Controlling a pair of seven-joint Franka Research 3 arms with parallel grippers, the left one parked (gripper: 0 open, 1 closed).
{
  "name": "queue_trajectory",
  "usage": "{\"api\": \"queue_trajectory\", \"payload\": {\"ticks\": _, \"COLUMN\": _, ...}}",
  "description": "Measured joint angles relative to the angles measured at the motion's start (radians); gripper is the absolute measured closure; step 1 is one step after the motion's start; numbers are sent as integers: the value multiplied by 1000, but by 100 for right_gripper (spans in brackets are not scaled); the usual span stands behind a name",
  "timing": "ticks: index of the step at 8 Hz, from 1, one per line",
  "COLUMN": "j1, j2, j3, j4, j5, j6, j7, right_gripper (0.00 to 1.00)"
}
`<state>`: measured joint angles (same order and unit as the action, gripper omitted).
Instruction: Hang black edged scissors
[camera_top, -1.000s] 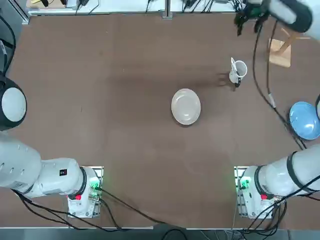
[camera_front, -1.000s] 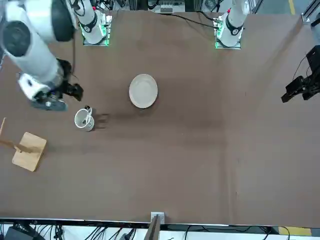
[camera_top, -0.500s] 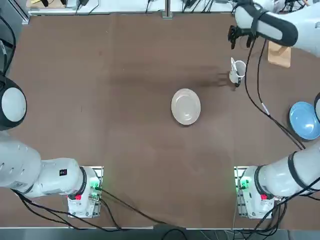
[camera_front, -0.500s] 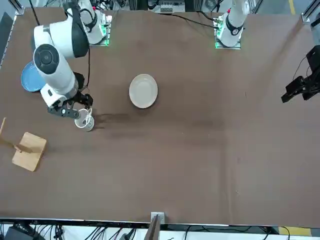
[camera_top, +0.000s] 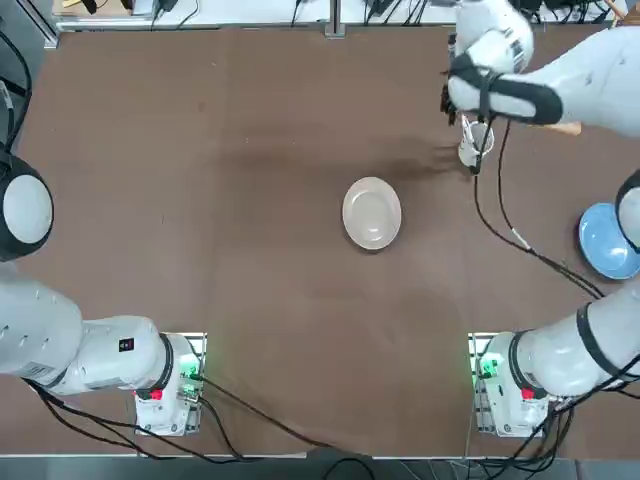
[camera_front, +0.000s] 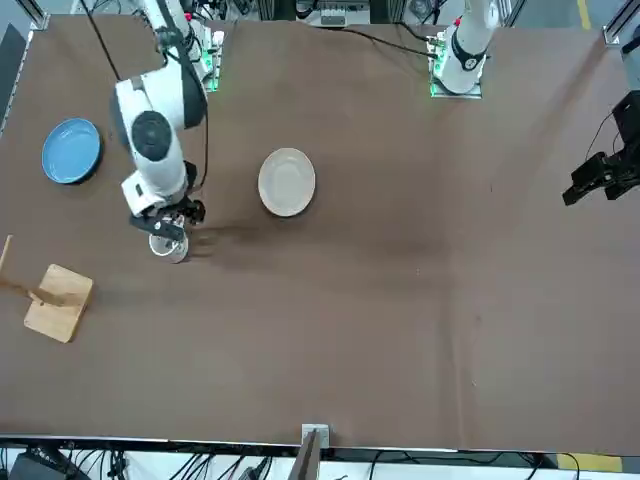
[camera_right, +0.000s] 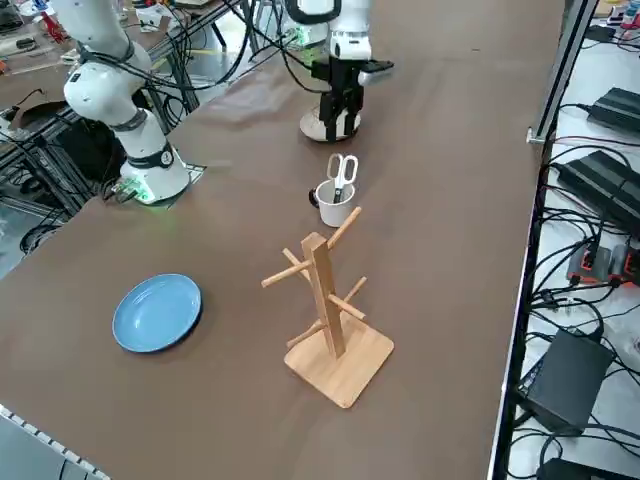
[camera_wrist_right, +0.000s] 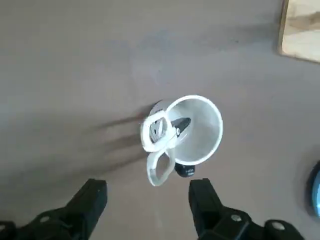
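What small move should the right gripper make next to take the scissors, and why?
Probably lower straight down. The right gripper is open and hovers above the black edged scissors, which stand in the white mug with their handle loops sticking up over the rim. The fingers do not touch them yet.

Right arm reaches over the left part of the brown surface (camera_front: 400, 300). Its gripper (camera_front: 170, 222) hangs directly above a white mug (camera_front: 168, 245), partly covering it; finger spacing not discernible here. A blue plate (camera_front: 71, 151) lies further left, a white plate (camera_front: 287, 182) right of the mug, well apart. A wooden stand (camera_front: 57, 300) sits near the left edge.
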<state>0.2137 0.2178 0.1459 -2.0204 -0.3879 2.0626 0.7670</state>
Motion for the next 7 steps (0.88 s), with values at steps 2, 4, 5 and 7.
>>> {"api": "queue_trajectory", "payload": {"ticks": 2, "j1": 8, "j2": 40, "j3": 0, "j4": 1, "j5": -75, "j6": 12, "j7": 62, "right_gripper": 0}}
{"api": "queue_trajectory", "payload": {"ticks": 4, "j1": 9, "j2": 54, "j3": -2, "j4": 6, "j5": -120, "j6": 12, "j7": 66, "right_gripper": 0}}
{"api": "queue_trajectory", "payload": {"ticks": 5, "j1": 11, "j2": 62, "j3": -2, "j4": 11, "j5": -132, "j6": 12, "j7": 67, "right_gripper": 1}}
{"api": "queue_trajectory", "payload": {"ticks": 7, "j1": 14, "j2": 83, "j3": -2, "j4": 23, "j5": -157, "j6": 12, "j7": 68, "right_gripper": 4}}
